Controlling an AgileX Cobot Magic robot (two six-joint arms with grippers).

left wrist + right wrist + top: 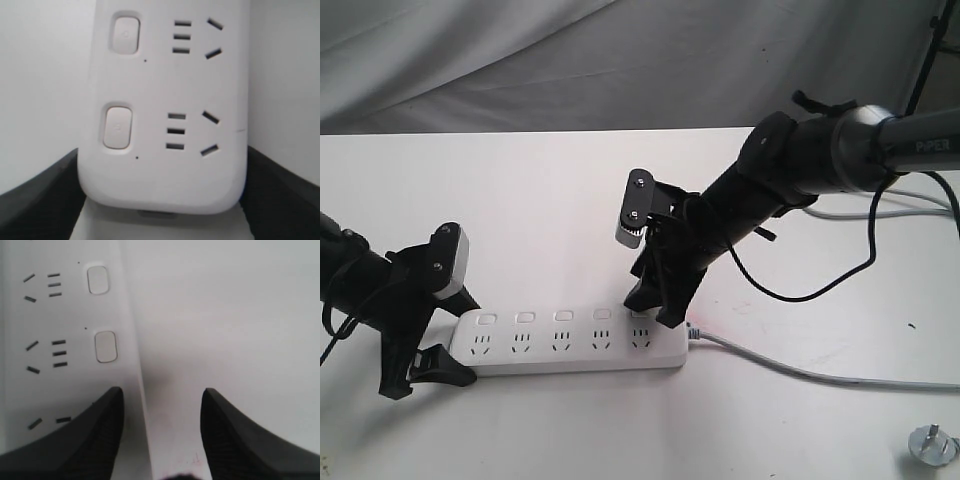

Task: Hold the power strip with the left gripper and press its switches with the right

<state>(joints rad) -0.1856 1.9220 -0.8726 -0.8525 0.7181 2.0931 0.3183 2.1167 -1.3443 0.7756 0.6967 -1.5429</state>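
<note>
The white power strip point(570, 345) lies flat on the table, its grey cord point(800, 372) running off to the right. My left gripper point(460, 340) clasps the strip's left end. In the left wrist view its black fingers point(40, 200) press both sides of the power strip point(165, 170), with two switches point(118, 126) showing. My right gripper point(655, 310) stands open at the strip's right end. One finger point(95, 435) sits over the strip edge, where the nearest switch is hidden, and the other is over bare table. Two further switches point(106, 346) show beyond the right gripper point(162, 392).
The cord's plug point(932, 443) lies at the table's front right corner. A loose grey cord lies behind the right arm on the right side of the table. A grey cloth point(570, 60) hangs behind the white table point(520, 200).
</note>
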